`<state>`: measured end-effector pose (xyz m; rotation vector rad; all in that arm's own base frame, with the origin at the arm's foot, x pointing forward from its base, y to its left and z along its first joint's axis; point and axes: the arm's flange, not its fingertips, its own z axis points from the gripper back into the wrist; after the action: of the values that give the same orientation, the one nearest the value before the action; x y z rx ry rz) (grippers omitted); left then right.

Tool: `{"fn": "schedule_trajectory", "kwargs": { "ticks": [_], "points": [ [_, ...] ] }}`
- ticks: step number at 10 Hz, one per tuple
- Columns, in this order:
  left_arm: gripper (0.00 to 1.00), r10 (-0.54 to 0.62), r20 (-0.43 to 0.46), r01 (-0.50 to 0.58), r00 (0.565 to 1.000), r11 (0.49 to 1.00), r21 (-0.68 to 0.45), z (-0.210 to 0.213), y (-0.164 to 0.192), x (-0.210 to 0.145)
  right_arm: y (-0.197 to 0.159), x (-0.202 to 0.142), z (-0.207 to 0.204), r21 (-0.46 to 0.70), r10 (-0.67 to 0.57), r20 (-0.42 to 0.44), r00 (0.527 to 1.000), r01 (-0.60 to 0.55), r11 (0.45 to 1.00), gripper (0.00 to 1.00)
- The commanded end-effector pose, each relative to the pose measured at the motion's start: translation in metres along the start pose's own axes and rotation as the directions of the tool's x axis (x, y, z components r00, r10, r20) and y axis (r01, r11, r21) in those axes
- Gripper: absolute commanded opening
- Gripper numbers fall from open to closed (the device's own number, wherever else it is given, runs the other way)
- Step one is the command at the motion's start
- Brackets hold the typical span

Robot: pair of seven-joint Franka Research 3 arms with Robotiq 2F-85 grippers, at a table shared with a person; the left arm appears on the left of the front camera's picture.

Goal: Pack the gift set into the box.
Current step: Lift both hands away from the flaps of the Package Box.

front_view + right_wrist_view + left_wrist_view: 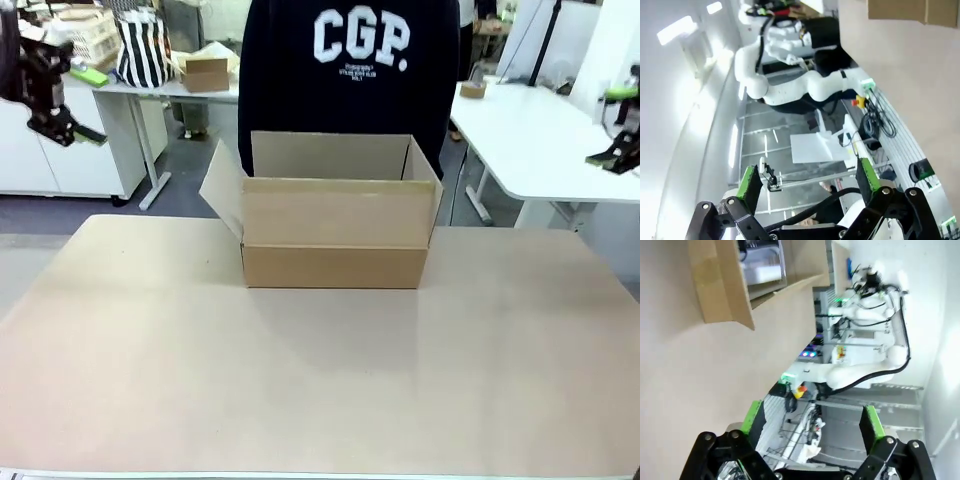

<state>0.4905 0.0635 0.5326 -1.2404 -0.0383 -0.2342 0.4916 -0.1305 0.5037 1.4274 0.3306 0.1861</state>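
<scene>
The box point(335, 235) stands open on the tan table, at the middle of its far side, flaps up and the left flap splayed outward. Its inside is hidden from the front camera. What looks like the gift set shows inside the box in the left wrist view. A person in a dark sweatshirt point(345, 90) stands right behind the box. My left gripper point(88, 105) hangs high at the far left, open and empty. My right gripper point(615, 125) hangs high at the far right, also open. A corner of the box point(715, 285) appears in the left wrist view beyond the open left gripper point(812, 422), and an edge of the box point(900, 10) beyond the open right gripper point(807, 180).
The tan table point(320, 380) is bare in front of the box. Behind, a small brown carton point(205, 72) and a striped bag point(145, 50) sit on a white table. Another white table point(540, 130) stands at the back right.
</scene>
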Motion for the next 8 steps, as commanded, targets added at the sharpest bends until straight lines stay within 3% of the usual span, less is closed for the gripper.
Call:
{"fn": "schedule_trajectory", "kwargs": {
  "ticks": [1,2,8],
  "points": [
    [1.00,0.097,0.105,-0.102,0.990,0.994,0.039,0.008,0.017,0.005,-0.003,-0.016,0.007,-0.064,0.022,0.177,0.984,-0.011,0.998,1.00],
    [1.00,0.000,0.000,0.000,1.000,1.000,0.000,0.000,0.000,0.000,0.000,0.000,0.000,0.000,0.000,0.000,1.000,0.000,1.000,1.00],
    [1.00,0.000,0.000,0.000,1.000,1.000,0.000,0.000,0.000,0.000,0.000,0.000,0.000,0.000,0.000,0.000,1.000,0.000,1.000,1.00]
  ]
}}
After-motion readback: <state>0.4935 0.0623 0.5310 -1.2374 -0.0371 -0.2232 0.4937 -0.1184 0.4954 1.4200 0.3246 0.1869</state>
